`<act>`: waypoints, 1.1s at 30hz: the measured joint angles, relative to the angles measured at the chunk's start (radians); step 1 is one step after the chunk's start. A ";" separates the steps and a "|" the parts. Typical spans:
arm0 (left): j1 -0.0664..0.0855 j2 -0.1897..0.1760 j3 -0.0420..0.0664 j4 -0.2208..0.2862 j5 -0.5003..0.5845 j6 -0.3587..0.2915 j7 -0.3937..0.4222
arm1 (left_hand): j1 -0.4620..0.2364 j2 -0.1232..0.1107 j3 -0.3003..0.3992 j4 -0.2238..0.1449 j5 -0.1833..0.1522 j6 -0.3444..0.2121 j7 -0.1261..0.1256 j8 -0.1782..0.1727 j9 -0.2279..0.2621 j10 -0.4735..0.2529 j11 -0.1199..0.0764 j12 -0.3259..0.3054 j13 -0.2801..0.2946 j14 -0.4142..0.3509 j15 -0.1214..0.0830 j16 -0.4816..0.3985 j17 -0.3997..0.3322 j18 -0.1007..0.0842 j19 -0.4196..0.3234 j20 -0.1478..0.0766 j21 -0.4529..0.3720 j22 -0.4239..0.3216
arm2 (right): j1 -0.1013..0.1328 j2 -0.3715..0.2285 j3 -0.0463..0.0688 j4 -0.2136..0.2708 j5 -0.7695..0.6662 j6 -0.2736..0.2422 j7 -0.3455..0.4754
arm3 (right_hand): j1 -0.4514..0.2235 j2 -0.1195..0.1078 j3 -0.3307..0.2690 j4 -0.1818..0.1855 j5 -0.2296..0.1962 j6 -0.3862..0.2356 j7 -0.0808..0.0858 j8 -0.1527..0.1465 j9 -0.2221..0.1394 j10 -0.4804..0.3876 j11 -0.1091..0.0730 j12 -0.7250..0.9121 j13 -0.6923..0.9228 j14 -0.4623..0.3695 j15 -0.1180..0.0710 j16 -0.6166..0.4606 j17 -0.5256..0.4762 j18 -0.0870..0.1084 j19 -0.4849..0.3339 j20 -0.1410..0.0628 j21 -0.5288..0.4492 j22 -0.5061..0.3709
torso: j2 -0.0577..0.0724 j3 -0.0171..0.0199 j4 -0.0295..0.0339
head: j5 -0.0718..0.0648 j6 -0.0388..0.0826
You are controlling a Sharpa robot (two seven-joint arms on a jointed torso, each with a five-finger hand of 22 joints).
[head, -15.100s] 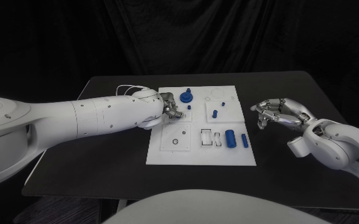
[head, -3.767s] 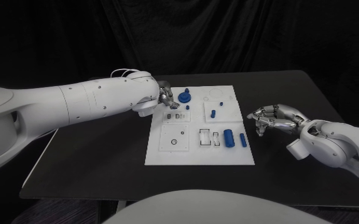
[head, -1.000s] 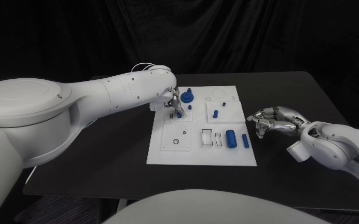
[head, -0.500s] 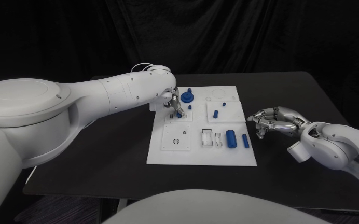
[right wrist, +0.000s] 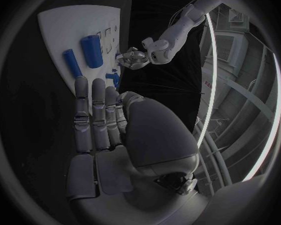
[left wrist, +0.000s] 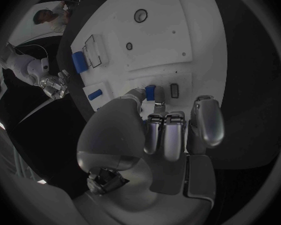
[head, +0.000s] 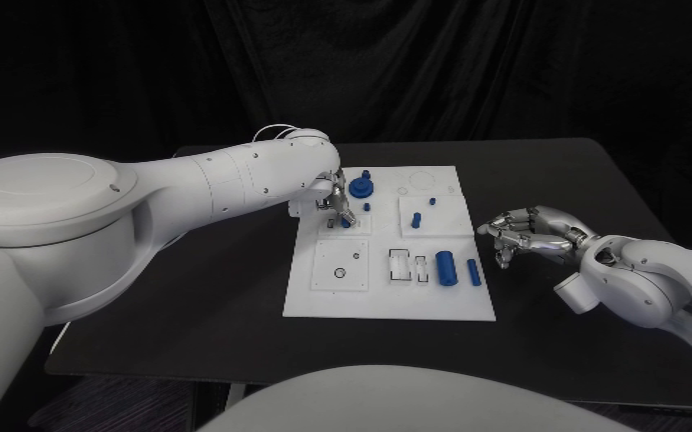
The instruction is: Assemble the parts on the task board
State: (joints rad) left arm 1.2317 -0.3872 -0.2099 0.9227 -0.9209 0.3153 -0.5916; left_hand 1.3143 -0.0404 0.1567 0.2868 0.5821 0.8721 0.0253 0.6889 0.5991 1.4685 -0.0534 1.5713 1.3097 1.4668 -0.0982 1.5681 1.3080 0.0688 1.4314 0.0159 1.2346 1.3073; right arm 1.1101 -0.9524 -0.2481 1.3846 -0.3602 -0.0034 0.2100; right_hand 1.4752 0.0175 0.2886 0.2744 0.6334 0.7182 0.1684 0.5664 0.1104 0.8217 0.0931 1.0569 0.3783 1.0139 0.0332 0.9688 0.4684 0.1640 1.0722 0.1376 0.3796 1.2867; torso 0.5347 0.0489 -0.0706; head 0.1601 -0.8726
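Reaching over the upper left part of the task board (head: pixel 378 297), the left robot hand (head: pixel 333 202) pinches a small blue part (left wrist: pixel 150 92) between its fingertips (left wrist: pixel 138 92), right at a slot in the board; whether the part already sits in the slot cannot be told. The white task board lies in the middle of the black bench (head: pixel 202 282). Near its far edge stands a blue round part with a peg (head: pixel 359 187). Further right a small blue pin (head: pixel 414 219) stands upright on the board, with a tiny blue piece (head: pixel 431 200) just beyond it. Toward the board's right side, a thick blue cylinder (head: pixel 446 266) and a slimmer blue rod (head: pixel 472 272) lie side by side, close but apart. The right robot hand (head: pixel 528 233) hangs over the bench just off the board's right edge, fingers curled inward and holding nothing.
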 measured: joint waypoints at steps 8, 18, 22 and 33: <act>-0.008 0.001 0.001 -0.003 0.000 -0.025 0.007 | 0.000 0.000 0.008 0.003 -0.059 0.000 0.001 -0.007 -0.002 0.000 0.000 0.000 0.000 0.000 0.000 0.000 0.000 0.000 -0.004 0.004 -0.010 0.000 | 0.000 0.001 0.000 -0.001 0.000 0.002 -0.002 | 0.000 0.000 0.000 0.000 0.000 0.000 0.000 0.000 0.000 0.000 0.000 0.000 0.000 -0.004 0.004 0.000 0.000 0.000 -0.004 0.004 0.000 0.000 | 0.000 0.0000 -0.0001 | 0.001 0.000; -0.012 -0.004 0.002 -0.002 0.002 -0.039 0.009 | -0.176 0.001 -0.134 0.005 -0.444 -0.058 0.043 -0.075 -0.040 -0.002 0.053 0.000 0.000 -0.002 0.042 0.000 0.000 0.000 -0.032 0.034 -0.054 0.000 | 0.000 0.000 0.000 -0.001 0.000 0.005 -0.004 | 0.000 0.000 0.000 0.000 0.000 -0.004 0.004 0.000 0.000 0.000 0.000 0.000 -0.001 -0.004 0.004 0.000 0.000 0.000 -0.004 0.004 0.000 0.000 | 0.000 0.0000 -0.0003 | 0.000 0.000; -0.012 -0.007 0.003 0.001 0.004 -0.039 0.010 | -0.220 0.006 -0.228 0.005 -0.525 -0.063 0.048 -0.075 -0.040 -0.003 0.054 0.000 0.000 0.000 0.047 0.000 0.000 0.000 -0.032 0.044 -0.054 0.000 | 0.000 0.000 0.000 -0.001 0.000 0.006 -0.004 | 0.000 0.000 0.000 0.000 0.000 -0.004 0.004 0.000 0.000 0.000 0.000 0.000 -0.001 -0.004 0.004 0.000 0.000 0.000 -0.004 0.004 0.000 0.000 | 0.000 0.0000 -0.0004 | -0.001 0.000; -0.012 -0.055 0.002 0.063 -0.015 -0.064 0.017 | -0.334 -0.012 -0.335 0.008 -0.532 -0.017 0.046 -0.124 -0.065 -0.003 0.054 0.000 0.000 0.000 0.047 0.000 0.000 0.000 -0.022 0.041 -0.027 0.000 | 0.000 -0.004 0.000 0.000 0.000 0.008 -0.006 | 0.000 0.000 0.000 0.000 0.000 -0.007 0.000 0.000 0.000 0.000 0.000 0.000 -0.001 -0.004 0.004 0.000 -0.001 0.000 -0.004 0.004 0.000 0.000 | 0.000 0.0001 0.0002 | -0.003 0.000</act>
State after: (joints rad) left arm 1.2200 -0.4420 -0.2077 0.9862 -0.9357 0.2509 -0.5747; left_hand 0.9805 -0.0525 -0.1778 0.2951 0.0505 0.8552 0.0710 0.5649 0.5337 1.4654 0.0009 1.5713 1.3097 1.4671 -0.0515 1.5681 1.3077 0.0688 1.4091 0.0571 1.2079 1.3073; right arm 1.1101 -0.9566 -0.2481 1.3843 -0.3603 0.0042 0.2044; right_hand 1.4752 0.0175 0.2886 0.2744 0.6335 0.7109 0.1683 0.5664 0.1100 0.8217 0.0931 1.0569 0.3775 1.0103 0.0368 0.9687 0.4675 0.1641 1.0686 0.1412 0.3796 1.2867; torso 0.5342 0.0490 -0.0704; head 0.1568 -0.8726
